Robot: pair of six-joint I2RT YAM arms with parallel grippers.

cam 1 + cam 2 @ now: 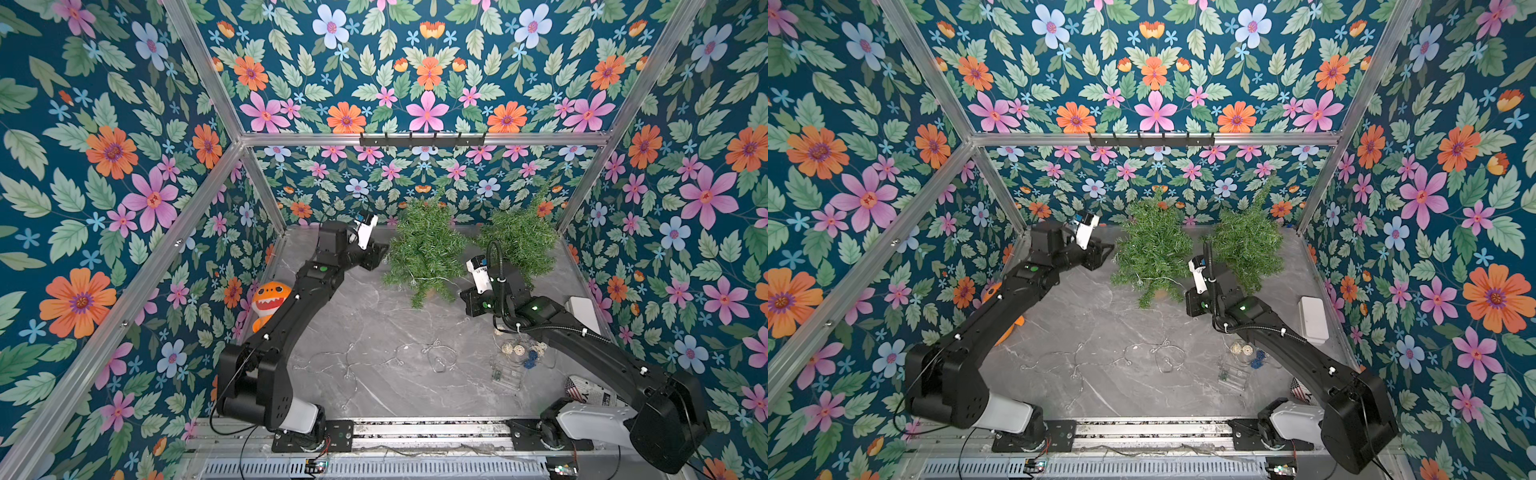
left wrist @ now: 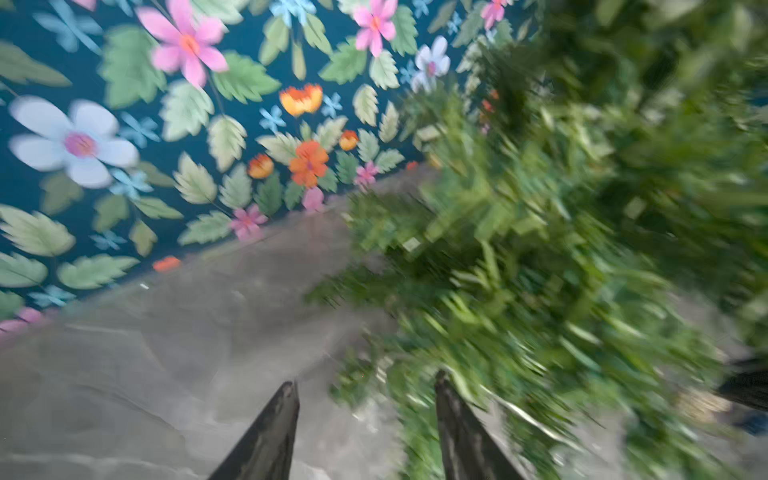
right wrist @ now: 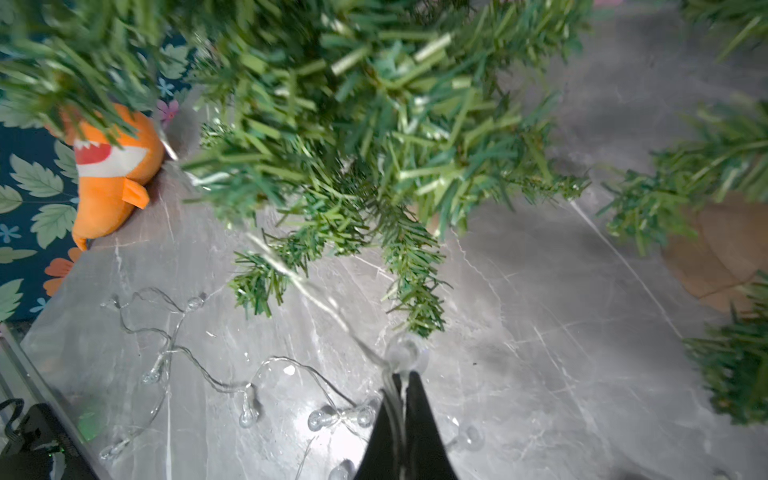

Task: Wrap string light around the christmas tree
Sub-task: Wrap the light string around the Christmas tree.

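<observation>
Two green christmas trees stand at the back of the table in both top views. The nearer-centre christmas tree (image 1: 424,249) carries a thin strand across its lower branches. The string light (image 1: 436,357), clear bulbs on fine wire, lies in loops on the grey table (image 1: 374,316). My right gripper (image 3: 401,374) is shut on the string light (image 3: 249,411) just below that tree's low branches (image 3: 353,145), and a taut strand runs from it up into the needles. My left gripper (image 2: 365,382) is open at the tree's other side (image 2: 540,249), in a blurred view, with needles against one finger.
The other tree (image 1: 519,237) stands to the right, behind my right arm (image 1: 540,316). An orange plush shark (image 1: 270,299) leans at the left wall. At the right lie a white box (image 1: 582,309), wicker balls (image 1: 515,349), a clear case (image 1: 507,374) and a flag-print item (image 1: 582,388).
</observation>
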